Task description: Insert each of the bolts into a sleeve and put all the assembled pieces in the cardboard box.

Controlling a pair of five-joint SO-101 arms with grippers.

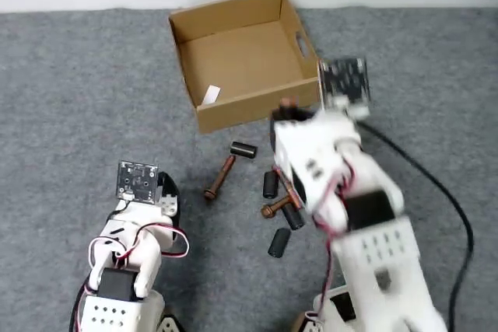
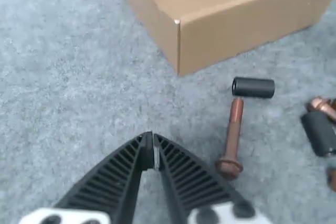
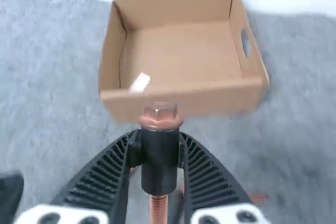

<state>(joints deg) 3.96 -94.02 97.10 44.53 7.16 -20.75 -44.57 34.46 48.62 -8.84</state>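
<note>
My right gripper [image 3: 157,153] is shut on a black sleeve with a copper bolt [image 3: 159,118] through it, held upright just in front of the cardboard box [image 3: 178,98]. In the high view that gripper [image 1: 288,114] sits by the near wall of the box [image 1: 233,110]. My left gripper [image 2: 152,148] is shut with nothing in it, low over the carpet, left of a loose copper bolt [image 2: 232,137] and a black sleeve [image 2: 253,87]. More loose pieces lie on the carpet: a bolt [image 1: 219,178], sleeves [image 1: 243,150] [image 1: 270,184] [image 1: 279,242], and another bolt [image 1: 274,207].
A small white scrap [image 1: 211,95] lies inside the box. Grey carpet [image 1: 78,99] covers the table, with free room to the left. A black cable [image 1: 443,192] runs along the right side past the right arm.
</note>
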